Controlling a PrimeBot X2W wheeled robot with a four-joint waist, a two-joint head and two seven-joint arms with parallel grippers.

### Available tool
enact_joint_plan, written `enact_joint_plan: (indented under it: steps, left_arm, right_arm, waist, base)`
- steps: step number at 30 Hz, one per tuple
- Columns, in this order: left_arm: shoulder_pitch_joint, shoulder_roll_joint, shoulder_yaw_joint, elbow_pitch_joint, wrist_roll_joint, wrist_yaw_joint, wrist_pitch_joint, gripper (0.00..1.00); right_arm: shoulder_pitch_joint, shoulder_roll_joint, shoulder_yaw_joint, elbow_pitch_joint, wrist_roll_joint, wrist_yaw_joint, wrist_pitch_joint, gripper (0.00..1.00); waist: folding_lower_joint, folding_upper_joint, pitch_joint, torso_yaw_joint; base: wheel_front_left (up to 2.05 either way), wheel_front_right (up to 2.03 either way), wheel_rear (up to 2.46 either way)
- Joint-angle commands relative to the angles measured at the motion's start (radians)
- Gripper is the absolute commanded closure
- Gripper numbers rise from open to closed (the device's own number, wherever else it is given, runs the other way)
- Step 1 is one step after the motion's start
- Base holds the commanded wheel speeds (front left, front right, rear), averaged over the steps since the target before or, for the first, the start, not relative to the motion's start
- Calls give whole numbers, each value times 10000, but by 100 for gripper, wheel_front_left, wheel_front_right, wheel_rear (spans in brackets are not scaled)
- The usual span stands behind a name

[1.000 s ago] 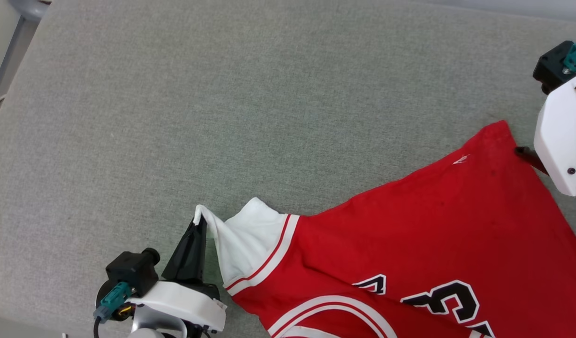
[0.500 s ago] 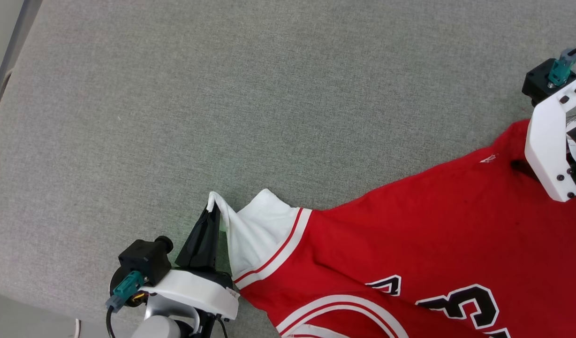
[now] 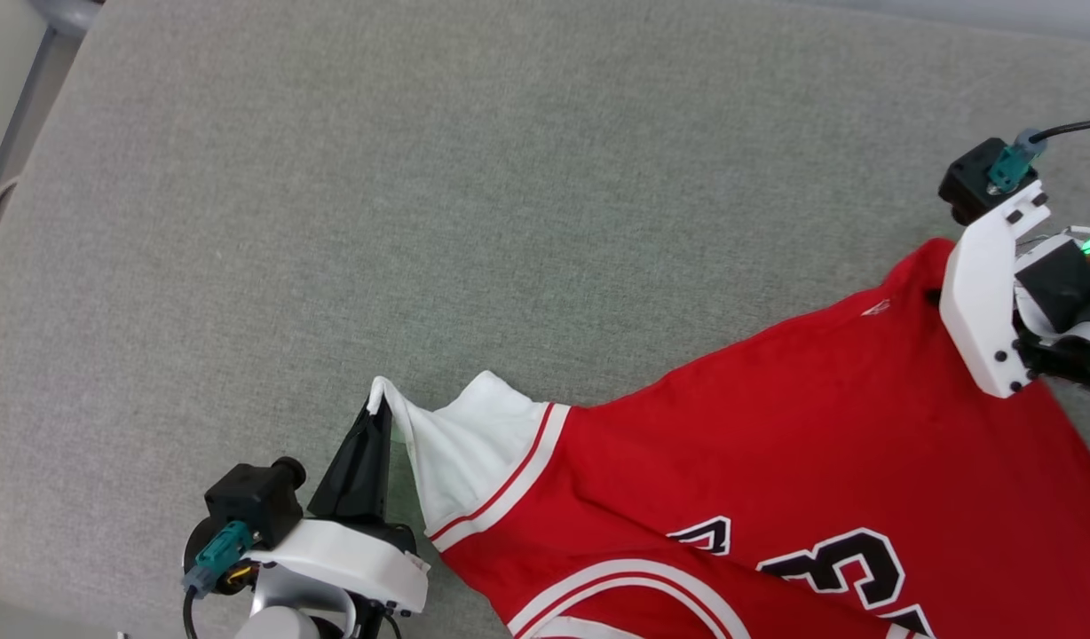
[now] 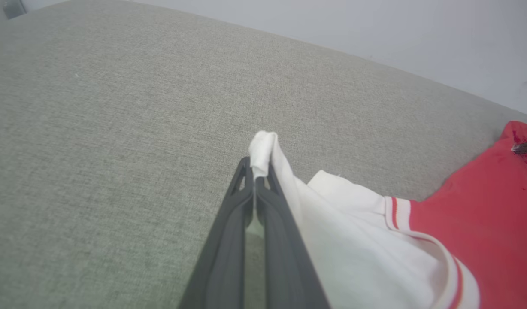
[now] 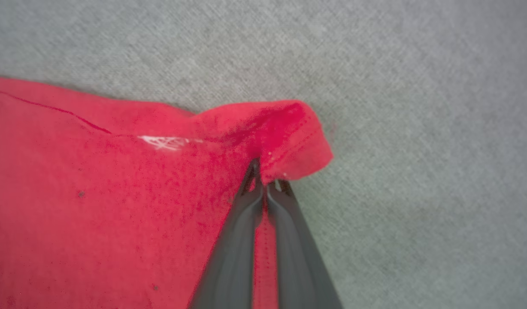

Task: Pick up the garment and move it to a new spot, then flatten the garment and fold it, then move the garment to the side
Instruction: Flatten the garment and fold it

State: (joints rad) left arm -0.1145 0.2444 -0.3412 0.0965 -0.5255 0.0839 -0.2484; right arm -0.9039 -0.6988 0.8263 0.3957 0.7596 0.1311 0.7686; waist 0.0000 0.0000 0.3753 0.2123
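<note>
Grey-green woven cloth covers the broad surface on which everything lies.

Item 1, lower left: left end effector, two long dark fingers pressed together, pinching the bunched tip of a white sleeve. The pinched cloth stands up a little above the fingertips, and the sleeve drapes from there toward the right.

Item 2, centre to right: garment, a red jersey-style shirt, spread on the surface and stretched slantwise between the two grips. It runs from the lower left up to the far right, its lower part cut off by the bottom edge of the head view. White-and-red striped trim joins sleeve to body. Black lettering with white outline shows on the chest, partly out of frame. A small white mark sits near the upper red edge.

Item 3, far right: right end effector, fingers drawn narrow and clamped on the red hem corner, which humps up over the fingertips.
</note>
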Motion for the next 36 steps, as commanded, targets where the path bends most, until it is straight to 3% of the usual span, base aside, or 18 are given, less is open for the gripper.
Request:
enact_joint_plan:
  steps: [1, 13, 20, 27, 36]
  left_arm:
    - [70, 34, 41, -30, -40, 44, -20, 100]
    - [682, 796, 473, -1098, -96, 331, 317, 100]
    - [67, 1464, 793, -2290, 107, 365, 688, 100]
    - [-1398, 1950, 1108, -3314, 169, 298, 1296, 100]
    - [-3932, 2291, 1108, -3542, 160, -105, 2168, 100]
  right_arm:
    - [32, 100, 48, 12, 51, -8, -94, 100]
    - [513, -102, -269, -564, 737, -9, -2572, 100]
    - [751, -341, -1326, -1150, 969, -9, -3701, 100]
    - [879, -297, -2625, -1844, 732, -9, -4091, 100]
    - [865, 134, -4277, -2902, 75, -9, -3807, 100]
  waist:
    - [0, 0, -259, -184]
    - [0, 0, -1647, -1020]
    - [0, 0, -2229, -1423]
    - [0, 0, -2546, -1673]
    - [0, 0, -2450, -1903]
  base:
    - [0, 0, 0]
    - [0, 0, 0]
    - [0, 0, 0]
    - [0, 0, 0]
    - [0, 0, 0]
